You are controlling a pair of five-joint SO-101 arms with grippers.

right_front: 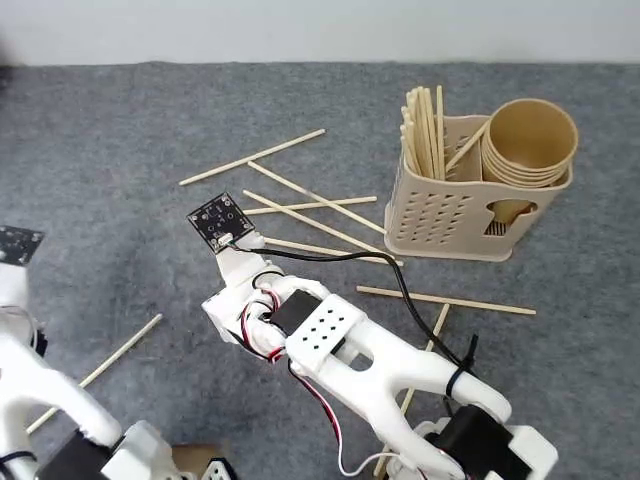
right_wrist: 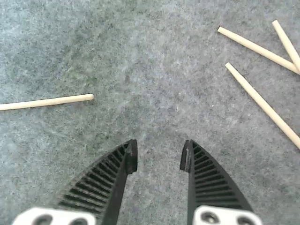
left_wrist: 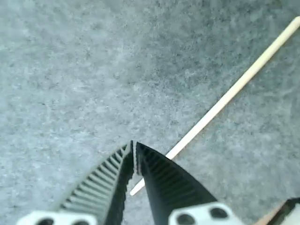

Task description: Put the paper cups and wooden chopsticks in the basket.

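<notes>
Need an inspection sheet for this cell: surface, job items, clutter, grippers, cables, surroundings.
Surface: grey mat, flat.
Job's things: basket upright, holding stacked cups and upright chopsticks; several loose chopsticks lie on the mat.
Clutter: nothing seen.
Grippers: left gripper shut, a chopstick on the mat beneath it; right gripper open over bare mat.
Cables: black cable runs from a camera board along an arm.
Surroundings: pale wall behind the mat.
</notes>
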